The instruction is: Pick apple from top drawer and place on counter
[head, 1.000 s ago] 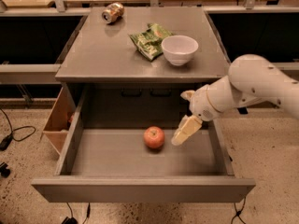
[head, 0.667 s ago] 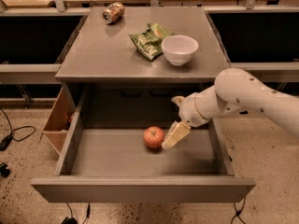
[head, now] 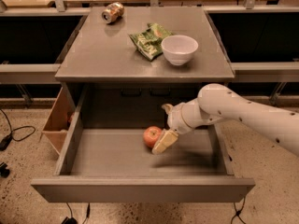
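In the open drawer (head: 117, 158) at frame centre, the apple (head: 152, 135) lies just left of my gripper (head: 161, 128), beside its lower finger (head: 166, 140); jaws wide, holding nothing.

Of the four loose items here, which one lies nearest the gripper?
The apple, down in the top drawer with the gripper right beside it; the crushed can, green bag and white bowl all sit up on the counter.
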